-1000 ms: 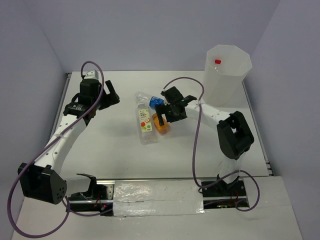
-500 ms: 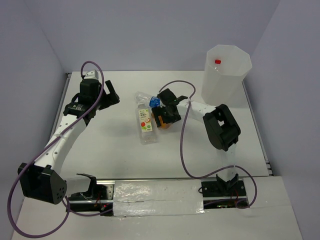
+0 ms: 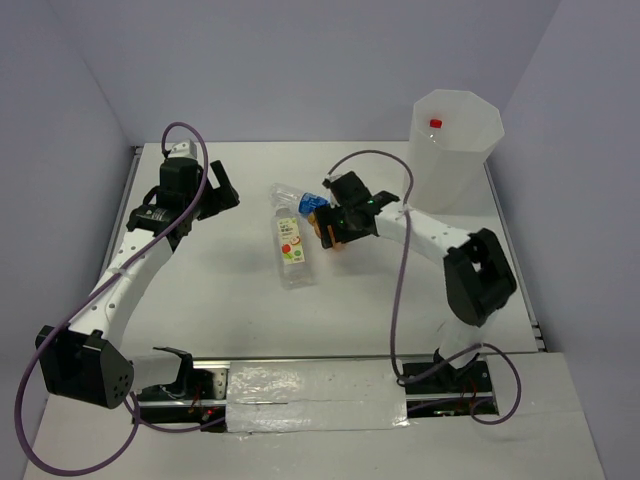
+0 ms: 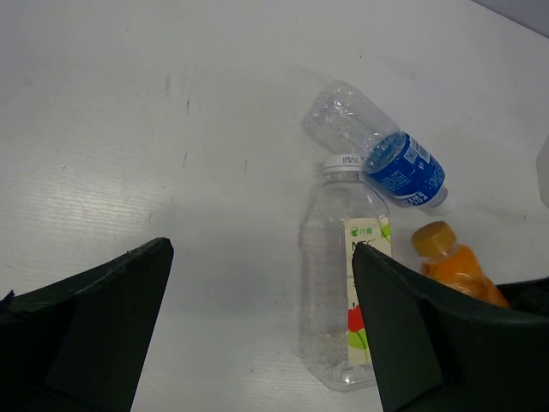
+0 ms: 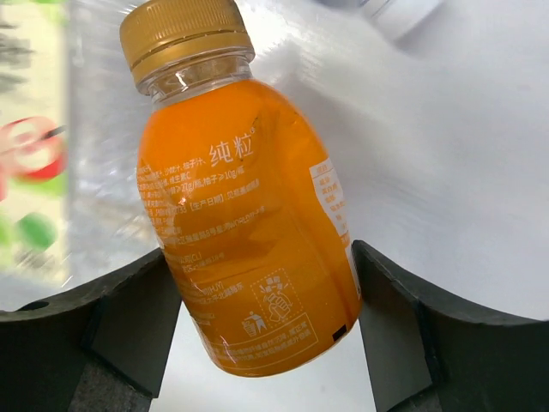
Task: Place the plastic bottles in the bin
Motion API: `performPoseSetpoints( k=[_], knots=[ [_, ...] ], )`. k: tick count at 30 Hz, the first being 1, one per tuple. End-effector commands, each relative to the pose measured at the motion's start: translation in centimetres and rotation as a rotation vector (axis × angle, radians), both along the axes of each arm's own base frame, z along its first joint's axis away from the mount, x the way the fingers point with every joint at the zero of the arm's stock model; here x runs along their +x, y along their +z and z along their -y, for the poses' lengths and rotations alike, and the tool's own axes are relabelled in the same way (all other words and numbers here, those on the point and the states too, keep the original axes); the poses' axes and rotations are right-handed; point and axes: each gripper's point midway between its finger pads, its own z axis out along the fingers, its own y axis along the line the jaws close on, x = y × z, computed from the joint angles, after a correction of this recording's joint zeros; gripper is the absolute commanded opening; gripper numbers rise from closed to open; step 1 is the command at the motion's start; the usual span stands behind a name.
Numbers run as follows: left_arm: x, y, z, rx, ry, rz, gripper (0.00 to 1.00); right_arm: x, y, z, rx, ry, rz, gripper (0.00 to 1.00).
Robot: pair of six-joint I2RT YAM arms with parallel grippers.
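Orange-filled smooth bottle (image 5: 249,232), ribbed gold cap (image 5: 182,34), wedged in matte right pincer (image 5: 262,266).

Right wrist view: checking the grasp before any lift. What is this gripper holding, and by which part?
The right gripper holds the orange-filled bottle across its lower body, one finger on each side; the cap end is free.

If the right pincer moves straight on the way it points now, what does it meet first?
The small orange-filled plastic bottle with a gold cap, which the right pincer clasps; behind it, probably the white table.
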Motion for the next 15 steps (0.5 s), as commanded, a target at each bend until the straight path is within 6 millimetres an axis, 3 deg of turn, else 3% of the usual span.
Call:
performPoseSetpoints(
  k=[1,3,7,13,15],
  knots=[
    [0.9,1.3,0.3,-0.018,0.004,0.042,1.00,-0.6,7.5,0.8,0.051,0.005,0.166,0.78],
    [0.9,1.3,0.4,-0.023,0.002,0.043,0.99,-0.9,9.3,2.1,0.036,-0.026,0.219,0.76],
    [1.2,1.3,1.0,-0.045,-0.013,0.047,1.00,-0.8,16.4,5.1,0.041,-0.135,0.388,0.75],
    [1.2,1.2,0.9,-0.045,-0.011,0.041,0.99,3.4,25.6,11.5,0.099,-0.382,0.583,0.76],
    [1.1,1.4,0.7,-0.035,-0.005,0.048,0.99,4.6,27.4,13.2,0.133,-0.439,0.608,0.76]
  ],
)
